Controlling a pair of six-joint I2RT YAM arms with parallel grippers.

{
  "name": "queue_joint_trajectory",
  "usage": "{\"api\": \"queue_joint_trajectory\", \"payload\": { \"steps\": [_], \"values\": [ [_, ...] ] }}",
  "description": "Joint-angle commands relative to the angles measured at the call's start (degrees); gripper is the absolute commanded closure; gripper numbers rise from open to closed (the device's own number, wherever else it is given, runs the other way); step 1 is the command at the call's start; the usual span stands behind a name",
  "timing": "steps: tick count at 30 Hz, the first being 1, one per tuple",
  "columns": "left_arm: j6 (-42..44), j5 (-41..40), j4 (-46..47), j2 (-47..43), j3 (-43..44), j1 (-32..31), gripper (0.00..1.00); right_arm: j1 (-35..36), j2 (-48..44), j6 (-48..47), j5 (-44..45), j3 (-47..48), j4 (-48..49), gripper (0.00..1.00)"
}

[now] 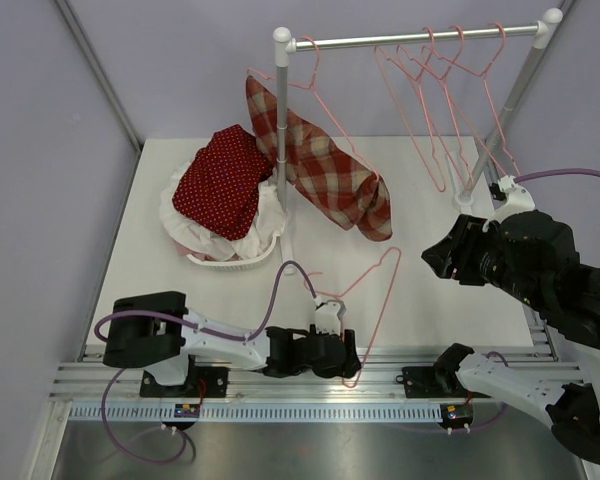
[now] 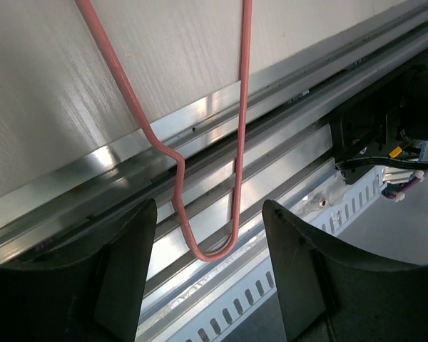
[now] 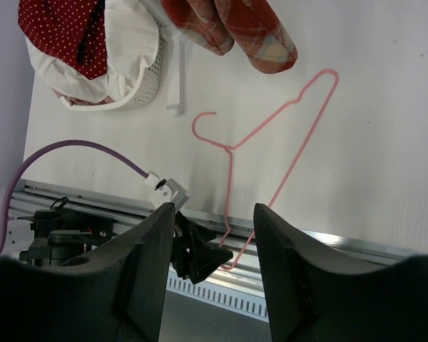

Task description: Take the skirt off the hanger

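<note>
At the left end of the rack (image 1: pixel 410 40), the plaid skirt (image 1: pixel 325 165) is on its pink hanger (image 1: pixel 310 62), draped down beside the white post, clear of both arms. On the table (image 1: pixel 460 300) below, a bare hanger (image 1: pixel 380 312) lies flat, 1 corner poking over the front rail. And there's the left gripper (image 1: pixel 345 355), low at that rail, 2 fingers spread, the corner sitting between them with gaps either side, nothing pinched. The right gripper (image 1: pixel 435 260) hangs high over the table, jaws apart, empty. Behind, a white basket (image 1: pixel 220 262) piled with red dotted cloth (image 1: pixel 220 180).
</note>
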Motion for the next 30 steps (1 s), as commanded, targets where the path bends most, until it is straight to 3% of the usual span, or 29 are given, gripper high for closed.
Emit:
{"api": "queue_joint_trajectory", "payload": {
  "steps": [1, 9, 11, 16, 21, 24, 28, 30],
  "values": [
    [0.4, -3.9, 3.2, 1.6, 1.3, 0.8, 0.35, 0.3, -0.3, -0.1, 0.3, -0.1, -5.3, 0.45],
    [1.0, 1.8, 9.3, 8.3, 3.0, 2.2, 0.4, 0.3, -0.2, -0.6, 0.8, -0.5, -5.3, 0.45],
    [0.9, 2.4, 11.1, 8.6, 2.4, 2.8, 0.63, 0.3, 0.0, -0.8, 0.9, -0.6, -5.2, 0.45],
    [0.2, 3.6, 13.2, 9.1, 1.3, 3.4, 1.0, 0.3, 0.1, -1.1, 0.6, -1.1, -4.5, 0.45],
    [1.1, 3.0, 12.7, 8.0, 1.3, 3.4, 1.0, 0.3, 0.3, -1.4, 0.3, -1.0, -4.0, 0.45],
    [3.5, -0.5, 5.9, 4.7, 4.8, 1.8, 1.0, 0.3, 0.2, -1.3, 0.4, -0.7, -4.1, 0.45],
    [7.1, -8.9, -22.1, 2.4, 18.5, -1.6, 1.0, 0.4, 0.1, -1.6, 0.9, -0.1, -4.6, 0.45],
    [9.0, -13.5, -29.1, 1.8, 25.5, -3.7, 1.0, 0.3, 0.1, -1.5, 1.0, 0.4, -4.6, 0.45]
  ]
}}
